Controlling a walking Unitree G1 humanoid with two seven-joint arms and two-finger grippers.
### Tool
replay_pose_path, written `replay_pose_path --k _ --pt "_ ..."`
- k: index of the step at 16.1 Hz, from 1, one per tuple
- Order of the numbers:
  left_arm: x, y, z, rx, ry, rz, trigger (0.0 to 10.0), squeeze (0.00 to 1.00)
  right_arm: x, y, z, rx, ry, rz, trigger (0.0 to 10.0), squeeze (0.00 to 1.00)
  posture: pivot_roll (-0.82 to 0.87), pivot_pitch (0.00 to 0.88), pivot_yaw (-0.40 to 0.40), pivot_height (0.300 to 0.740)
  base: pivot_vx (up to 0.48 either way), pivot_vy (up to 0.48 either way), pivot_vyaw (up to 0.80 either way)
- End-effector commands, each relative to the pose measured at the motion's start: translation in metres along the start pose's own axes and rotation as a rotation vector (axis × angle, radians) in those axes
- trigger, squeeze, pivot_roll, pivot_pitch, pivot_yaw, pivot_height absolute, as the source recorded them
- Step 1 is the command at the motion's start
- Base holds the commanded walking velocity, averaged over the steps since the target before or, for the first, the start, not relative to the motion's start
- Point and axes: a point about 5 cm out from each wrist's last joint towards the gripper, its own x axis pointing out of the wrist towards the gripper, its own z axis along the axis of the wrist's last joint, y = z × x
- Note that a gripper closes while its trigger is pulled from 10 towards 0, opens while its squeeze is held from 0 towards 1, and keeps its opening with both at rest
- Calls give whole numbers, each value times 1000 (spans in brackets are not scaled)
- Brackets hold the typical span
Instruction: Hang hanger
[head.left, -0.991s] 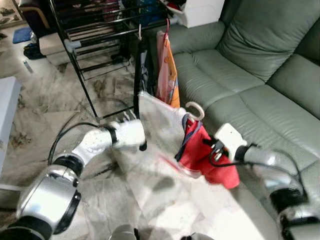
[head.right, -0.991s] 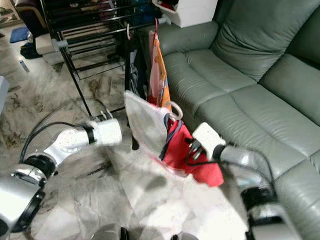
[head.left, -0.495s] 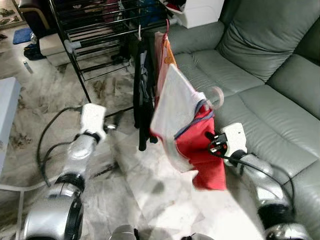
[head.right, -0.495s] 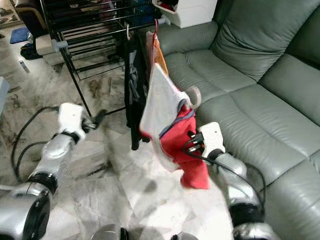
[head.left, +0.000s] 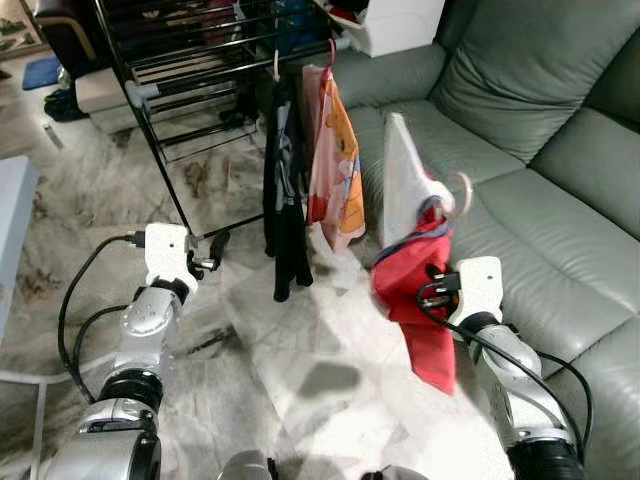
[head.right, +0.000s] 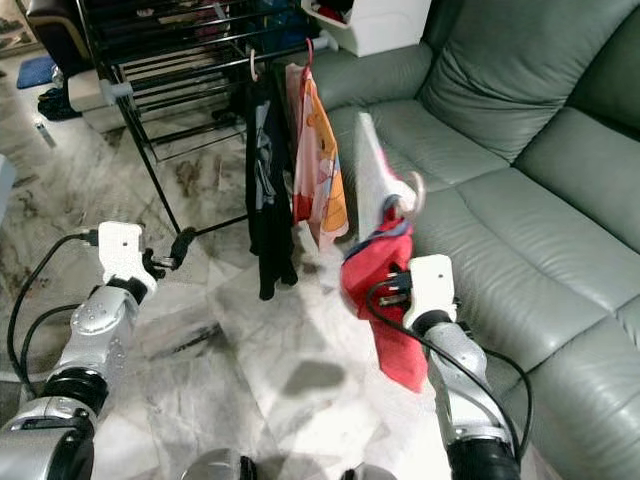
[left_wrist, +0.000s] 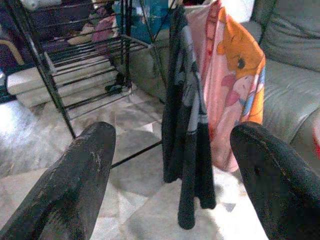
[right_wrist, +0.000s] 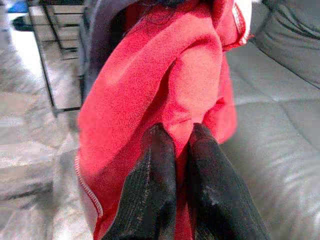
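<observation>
A hanger with a pale hook (head.left: 462, 195) carries a red and white garment (head.left: 400, 175). It hangs in the air between the drying rack and the sofa. My right gripper (head.left: 430, 296) is shut on the red cloth below the hook; its fingers (right_wrist: 160, 165) pinch the red fabric. The black drying rack (head.left: 150, 60) stands at the back left, with a black garment (head.left: 285, 190) and a pink-orange garment (head.left: 335, 170) hanging from its near rail. My left gripper (head.left: 215, 245) is open and holds nothing, low at the left, pointing at the rack.
A grey-green sofa (head.left: 540, 150) runs along the right side, close behind the held garment. A white box (head.left: 400, 20) stands behind the rack. A pale table edge (head.left: 10, 210) is at the far left. Marble floor (head.left: 300, 380) lies between my arms.
My left gripper has let go of the white cloth and drawn back to the left. My right gripper has raised the hanger, and the garment now hangs straighter, nearer the sofa.
</observation>
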Motion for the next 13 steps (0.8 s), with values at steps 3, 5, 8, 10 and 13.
replay_pose_path --k 3,5,8,10,13 --pt "6 2 13 12 -21 -10 10000 0 11 7 27 -36 -89 65 10000 0 -61 24 23 740 0 0 788" --pt "6 2 14 14 -24 -5 10000 0 11 12 27 -33 -80 100 10000 0 -65 22 23 740 307 291 784" --pt "6 -7 12 15 -20 -17 10000 0 12 23 25 -57 -68 169 10000 0 -73 15 31 740 315 350 777" --pt "8 -10 15 2 -25 -21 10000 0 14 28 26 -49 -66 204 10000 0 -71 10 28 740 315 362 759" --pt "11 -9 19 5 -29 -16 10000 0 16 37 21 -13 -40 225 10000 0 -73 9 29 740 314 364 0"
